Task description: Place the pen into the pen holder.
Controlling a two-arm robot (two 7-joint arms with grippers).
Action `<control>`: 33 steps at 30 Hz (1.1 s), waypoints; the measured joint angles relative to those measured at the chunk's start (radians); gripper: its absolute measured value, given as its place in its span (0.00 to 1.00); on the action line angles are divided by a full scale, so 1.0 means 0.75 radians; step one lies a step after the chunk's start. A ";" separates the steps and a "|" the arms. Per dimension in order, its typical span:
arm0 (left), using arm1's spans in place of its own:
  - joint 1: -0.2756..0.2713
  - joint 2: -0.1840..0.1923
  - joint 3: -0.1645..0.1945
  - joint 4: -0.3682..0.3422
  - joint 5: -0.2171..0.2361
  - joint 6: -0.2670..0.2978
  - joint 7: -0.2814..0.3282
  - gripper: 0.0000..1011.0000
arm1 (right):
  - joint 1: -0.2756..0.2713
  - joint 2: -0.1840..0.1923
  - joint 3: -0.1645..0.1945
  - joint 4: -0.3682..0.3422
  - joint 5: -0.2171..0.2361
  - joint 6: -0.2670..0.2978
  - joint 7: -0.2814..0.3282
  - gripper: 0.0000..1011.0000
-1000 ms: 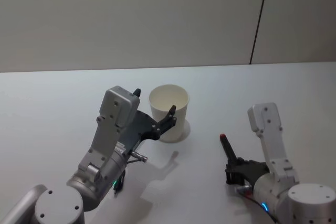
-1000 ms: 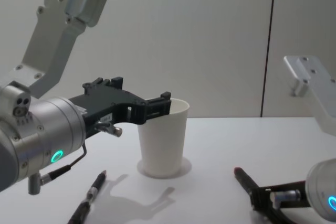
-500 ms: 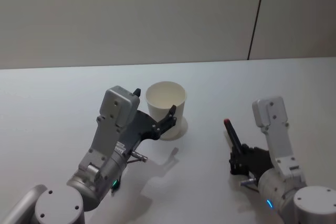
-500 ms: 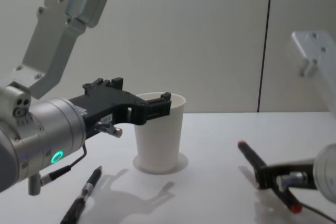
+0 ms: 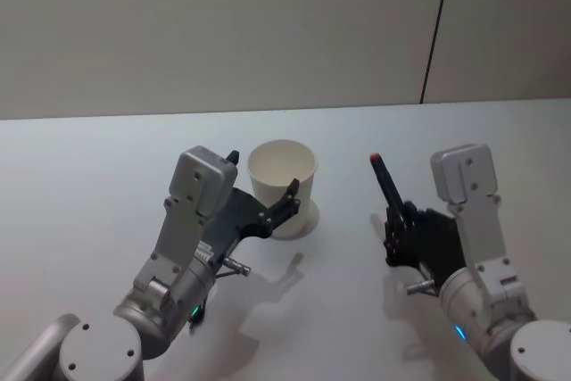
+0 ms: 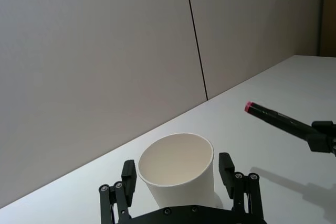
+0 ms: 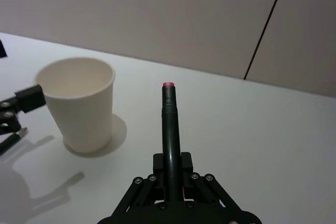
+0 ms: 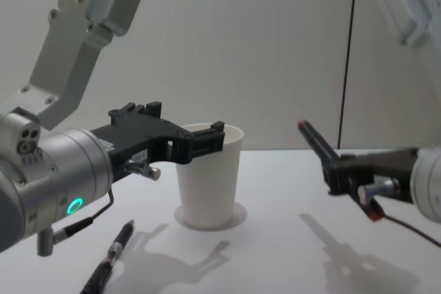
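Room: plain grey wall [image 5: 223,33] behind a bare white surface [image 5: 89,185].
Holder [image 5: 284,186]: upright out in the middle of the surface, short of the far edge, mouth empty.
Left claw [image 5: 263,176]: spread wide, one finger on each side of the holder just under the rim. I can't tell if they touch it.
Right claw [image 5: 397,234]: clamped on the pen's middle, to the right of the holder and off the surface.
Pen [image 5: 388,192]: slanted, red tip up, well apart from the holder.
Second pen [image 8: 110,263]: flat on the surface toward the near edge, below the left arm.
Risk, rim: brought across at this slant, I'd guess the pen catches the rim and knocks the light holder over.
Risk, claws: the left fingers crowd the mouth, so the right claw may hit them.
Risk, drop: let go too high, the pen could bounce out.
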 joint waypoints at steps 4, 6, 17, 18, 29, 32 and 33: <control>0.000 0.000 0.000 0.000 0.000 0.000 0.000 0.99 | -0.002 0.009 -0.004 -0.007 -0.028 -0.076 0.027 0.17; 0.000 0.000 0.000 0.000 0.000 0.000 0.000 0.99 | -0.002 0.014 -0.005 -0.008 -0.043 -0.120 0.042 0.17; 0.000 0.000 0.000 0.000 0.000 0.000 0.000 0.99 | 0.026 0.032 -0.003 0.019 -0.121 -0.357 0.131 0.17; 0.000 0.000 0.000 0.000 0.000 0.000 0.000 0.99 | 0.030 0.033 -0.002 0.024 -0.125 -0.373 0.137 0.17; 0.000 0.000 0.000 0.000 0.000 0.000 0.000 0.99 | 0.144 0.031 0.023 0.159 -0.202 -0.647 0.240 0.17; 0.000 0.000 0.000 0.000 0.000 0.000 0.000 0.99 | 0.184 0.026 0.031 0.207 -0.215 -0.705 0.263 0.17; 0.000 0.000 0.000 0.000 0.000 0.000 0.000 0.99 | 0.194 0.024 0.033 0.219 -0.218 -0.723 0.271 0.17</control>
